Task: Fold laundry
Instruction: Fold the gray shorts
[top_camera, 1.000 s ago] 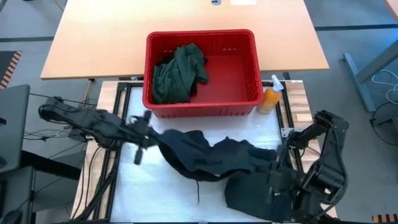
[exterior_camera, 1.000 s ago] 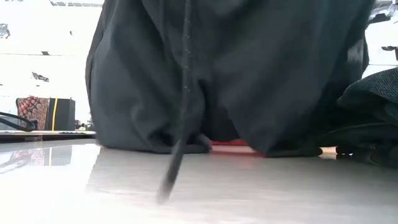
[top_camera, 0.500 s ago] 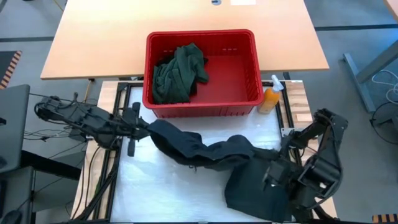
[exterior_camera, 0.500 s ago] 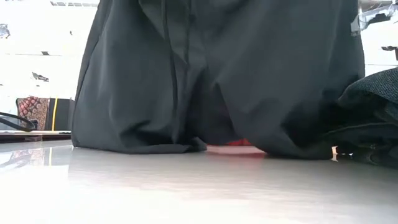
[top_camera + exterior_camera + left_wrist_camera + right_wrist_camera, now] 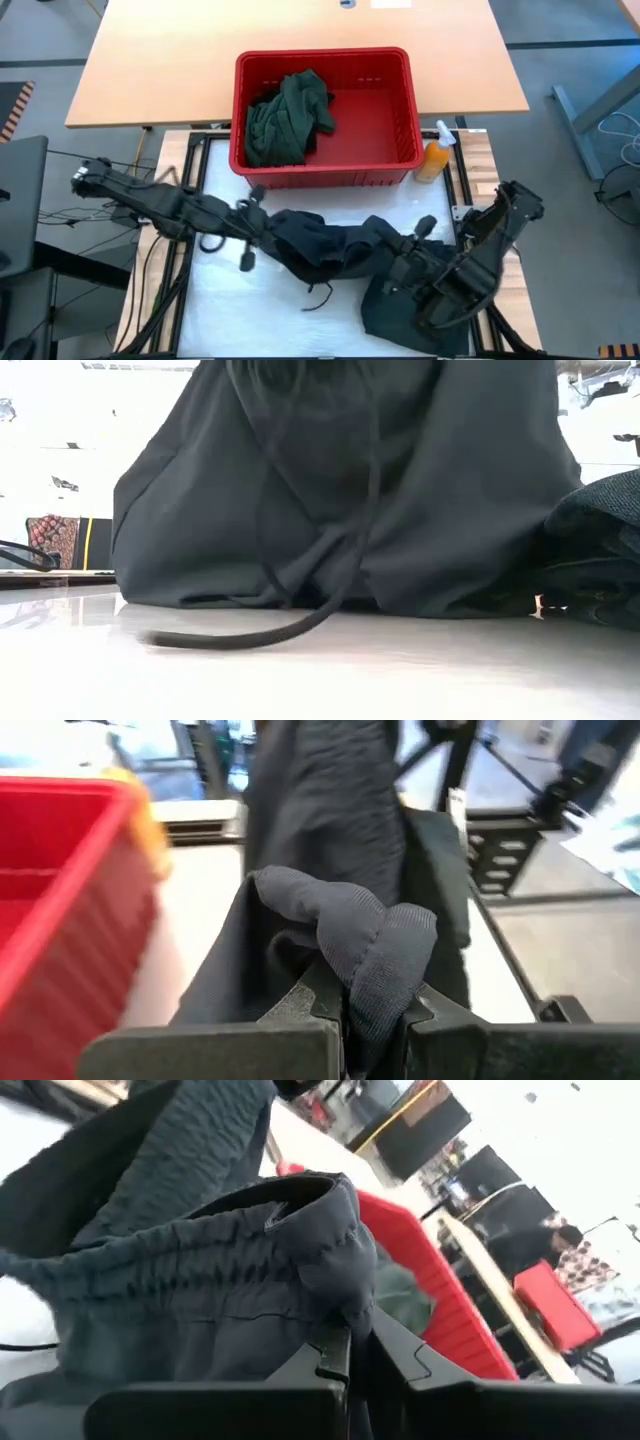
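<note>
Two grippers pinch one dark garment (image 5: 330, 250) that we hold low over the table's middle. On the left, our left gripper (image 5: 262, 222) is clamped on a bunched fold; on the right, our right gripper (image 5: 405, 262) bites the gathered waistband. We judge the cloth light, limp and slippery, its drawstring (image 5: 290, 628) dragging; opposite waistband corners seem best to hold.

A black garment (image 5: 330, 245) with a gathered elastic waistband and a loose drawcord (image 5: 300, 628) is stretched left to right across the near part of the table, bunched and sagging in the middle with its lower folds on the surface. A second dark garment (image 5: 395, 310) lies crumpled just beside it at near right. A dark green shirt (image 5: 288, 118) sits heaped in the left half of the red basket (image 5: 325, 62) at the far side.
</note>
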Robot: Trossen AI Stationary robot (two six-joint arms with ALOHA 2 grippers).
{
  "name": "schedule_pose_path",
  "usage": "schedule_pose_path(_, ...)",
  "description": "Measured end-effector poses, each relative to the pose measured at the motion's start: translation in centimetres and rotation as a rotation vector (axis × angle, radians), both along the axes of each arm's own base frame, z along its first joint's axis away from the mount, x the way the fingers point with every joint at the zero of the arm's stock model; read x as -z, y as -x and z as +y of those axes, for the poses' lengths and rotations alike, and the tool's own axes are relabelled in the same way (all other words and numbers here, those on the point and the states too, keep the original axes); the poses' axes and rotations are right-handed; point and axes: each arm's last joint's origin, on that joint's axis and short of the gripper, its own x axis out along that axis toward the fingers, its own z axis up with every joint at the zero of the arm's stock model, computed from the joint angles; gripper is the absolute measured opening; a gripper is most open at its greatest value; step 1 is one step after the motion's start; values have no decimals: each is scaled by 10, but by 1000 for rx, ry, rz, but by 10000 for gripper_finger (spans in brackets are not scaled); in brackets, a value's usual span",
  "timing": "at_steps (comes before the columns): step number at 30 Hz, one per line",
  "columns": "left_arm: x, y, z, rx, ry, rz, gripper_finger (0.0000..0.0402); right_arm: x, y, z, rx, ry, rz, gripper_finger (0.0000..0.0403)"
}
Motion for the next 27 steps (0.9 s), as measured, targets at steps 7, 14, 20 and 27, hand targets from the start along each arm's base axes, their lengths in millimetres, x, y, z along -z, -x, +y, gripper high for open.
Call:
schedule_pose_path(7, 21, -21, -9, 88, 8, 82, 5, 12, -29, -6, -256, -446, 449, 31)
schedule_pose_path(14, 23, -11, -13, 94, 78, 154, 5, 10, -53, -9, -595, -422, 403, 31)
schedule_pose_path(20, 28, 2, -31, 90, 87, 224, 5, 30, -71, -51, -599, -537, 253, 29)
schedule_pose_path(27, 35, 20, -52, 21, 103, 300, 5, 51, -79, -62, -678, -536, 81, 31)
